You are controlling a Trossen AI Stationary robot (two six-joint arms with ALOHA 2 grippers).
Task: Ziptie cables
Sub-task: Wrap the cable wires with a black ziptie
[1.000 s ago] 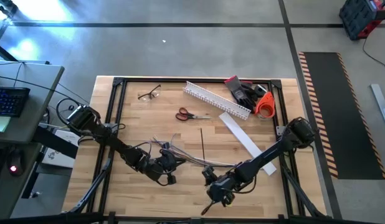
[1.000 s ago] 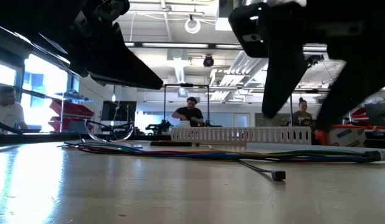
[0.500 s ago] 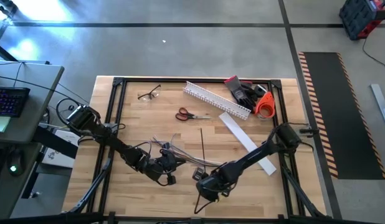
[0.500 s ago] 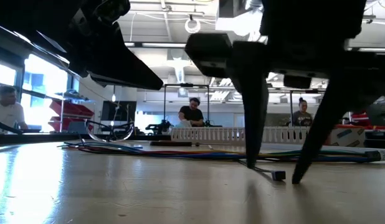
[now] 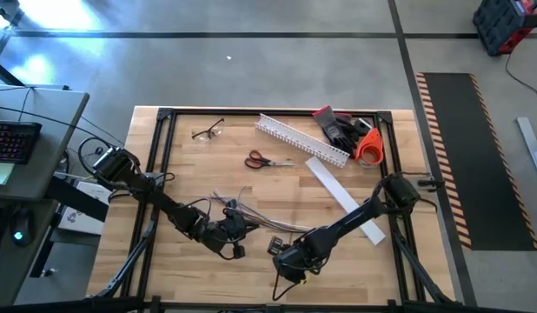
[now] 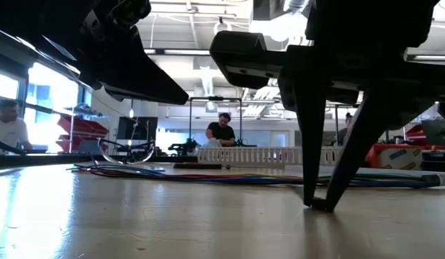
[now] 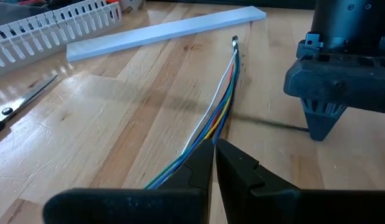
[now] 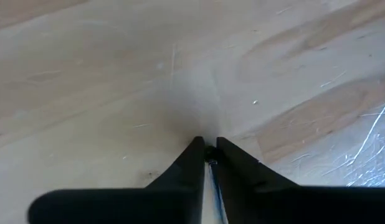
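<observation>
I see the right gripper (image 6: 317,203) pinching the ziptie's (image 5: 282,202) near end — strip running toward the cables (image 7: 211,121), left gripper (image 7: 215,163) shut on nothing above them.

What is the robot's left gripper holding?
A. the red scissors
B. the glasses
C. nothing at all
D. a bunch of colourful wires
C: in the left wrist view the left gripper has its fingers shut on nothing, and the cables lie beyond its tips on the table, while the scissors and the glasses lie untouched farther off.
</observation>
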